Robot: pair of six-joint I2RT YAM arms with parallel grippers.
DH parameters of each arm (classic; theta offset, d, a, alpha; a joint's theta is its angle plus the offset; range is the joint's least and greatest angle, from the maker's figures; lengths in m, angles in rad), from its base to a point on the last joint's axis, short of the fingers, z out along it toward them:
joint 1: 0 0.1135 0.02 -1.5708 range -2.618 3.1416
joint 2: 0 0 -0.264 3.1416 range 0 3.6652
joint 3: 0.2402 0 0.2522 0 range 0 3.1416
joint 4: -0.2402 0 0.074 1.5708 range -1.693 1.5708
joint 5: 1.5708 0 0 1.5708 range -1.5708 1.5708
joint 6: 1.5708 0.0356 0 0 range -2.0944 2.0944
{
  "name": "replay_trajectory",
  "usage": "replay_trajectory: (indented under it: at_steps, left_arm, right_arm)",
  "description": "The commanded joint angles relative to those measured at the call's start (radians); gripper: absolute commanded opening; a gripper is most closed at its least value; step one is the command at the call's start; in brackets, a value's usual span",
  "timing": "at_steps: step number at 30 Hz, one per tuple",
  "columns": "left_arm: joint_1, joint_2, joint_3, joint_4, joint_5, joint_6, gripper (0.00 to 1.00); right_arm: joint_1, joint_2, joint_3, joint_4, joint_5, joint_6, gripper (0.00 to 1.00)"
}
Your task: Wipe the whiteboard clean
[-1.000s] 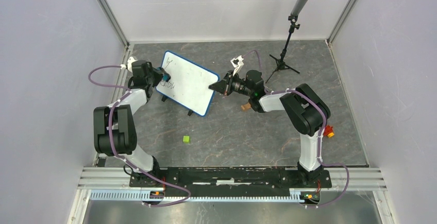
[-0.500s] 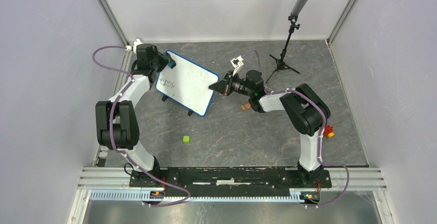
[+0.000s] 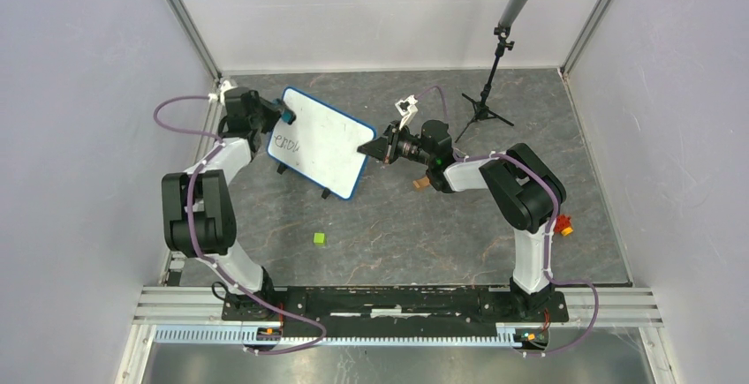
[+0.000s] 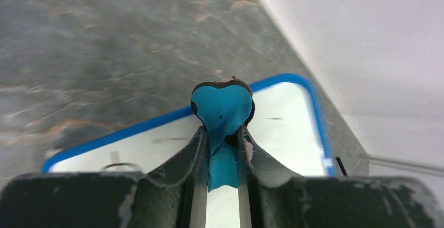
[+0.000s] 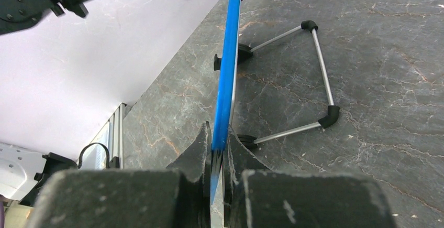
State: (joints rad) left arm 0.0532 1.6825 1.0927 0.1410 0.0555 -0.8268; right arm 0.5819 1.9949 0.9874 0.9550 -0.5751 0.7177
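The whiteboard (image 3: 325, 144), white with a blue frame, stands tilted on its wire feet at the back left. Black handwriting (image 3: 285, 146) shows near its left edge. My left gripper (image 3: 283, 116) is shut on a small blue eraser (image 4: 222, 106), held at the board's upper left corner (image 4: 282, 133), above the writing. My right gripper (image 3: 369, 148) is shut on the board's right edge. In the right wrist view the blue frame (image 5: 229, 65) runs between the fingertips of that gripper (image 5: 219, 145).
A microphone on a tripod (image 3: 495, 57) stands at the back right. A small green cube (image 3: 319, 238) lies near the front. A brown piece (image 3: 421, 184) lies under the right forearm, and an orange-red object (image 3: 563, 224) beside the right arm. The board's wire stand (image 5: 320, 68) rests on the table.
My left gripper moved with the eraser a little way up near the board's top left corner. The right gripper and board stayed still.
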Motion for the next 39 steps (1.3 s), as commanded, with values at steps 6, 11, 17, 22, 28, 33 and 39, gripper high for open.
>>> replay_trajectory:
  at_steps: [6, 11, 17, 22, 28, 33, 39]
  left_arm:
    - [0.070, 0.007, -0.184, -0.002, -0.008, -0.084, 0.15]
    - [0.051, 0.002, -0.134, 0.008, 0.033, -0.058, 0.15]
    - [-0.058, -0.011, 0.047, -0.099, -0.015, 0.045, 0.15]
    - [-0.143, 0.004, 0.159, -0.134, -0.028, 0.085, 0.16]
    - [-0.144, -0.002, 0.092, -0.087, -0.010, 0.067, 0.16]
    - [-0.093, -0.054, -0.118, 0.015, 0.000, 0.011, 0.16]
    - [-0.017, -0.096, -0.289, 0.058, -0.002, 0.001, 0.16]
  right_arm:
    - [0.032, 0.012, 0.019, 0.010, -0.098, -0.094, 0.00]
    - [0.032, 0.011, 0.020, 0.012, -0.098, -0.092, 0.00]
    - [0.031, 0.013, 0.021, 0.013, -0.098, -0.090, 0.00]
    - [0.033, 0.014, 0.023, 0.011, -0.098, -0.093, 0.00]
    - [0.033, 0.015, 0.024, 0.008, -0.100, -0.094, 0.00]
    - [0.033, 0.016, 0.023, 0.012, -0.103, -0.091, 0.00]
    - [0.033, 0.018, 0.026, 0.013, -0.104, -0.086, 0.00]
